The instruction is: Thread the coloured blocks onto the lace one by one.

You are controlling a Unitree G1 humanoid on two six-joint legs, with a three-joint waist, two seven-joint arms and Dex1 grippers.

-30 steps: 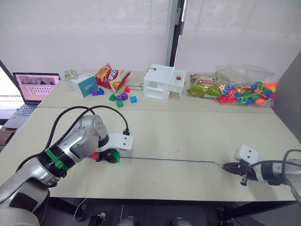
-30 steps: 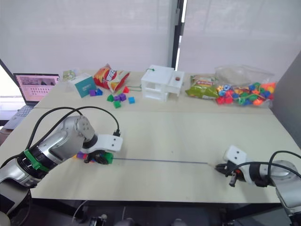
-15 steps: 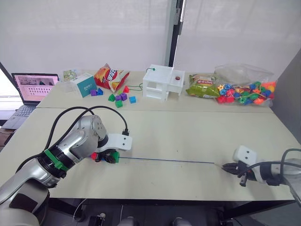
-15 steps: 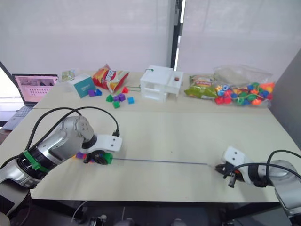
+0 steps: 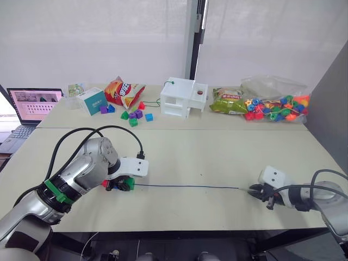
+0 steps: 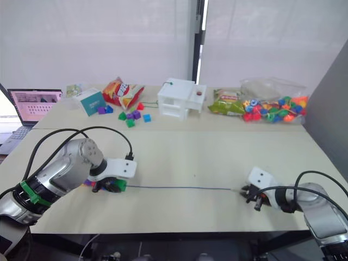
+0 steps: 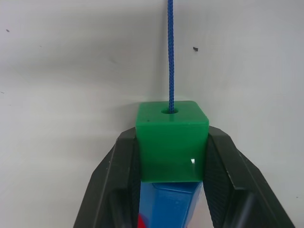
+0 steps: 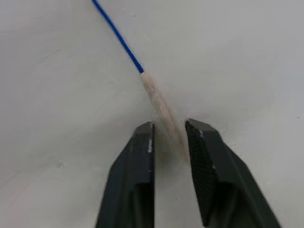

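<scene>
Nothing shifted; left tool [image 7: 171,156] still clamps green block [image 7: 171,140]; right tool [image 8: 169,142] is open around lace [image 8: 118,35] tip.

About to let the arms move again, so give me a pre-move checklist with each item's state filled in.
1. Left gripper shut on the green block: ok.
2. Lace passes through the green block's hole: ok.
3. Blue block sits behind the green one on the lace: ok.
4. Lace lies straight on the table, no snags: ok.
5. Right gripper firmly gripping the pale tip: no.
</scene>
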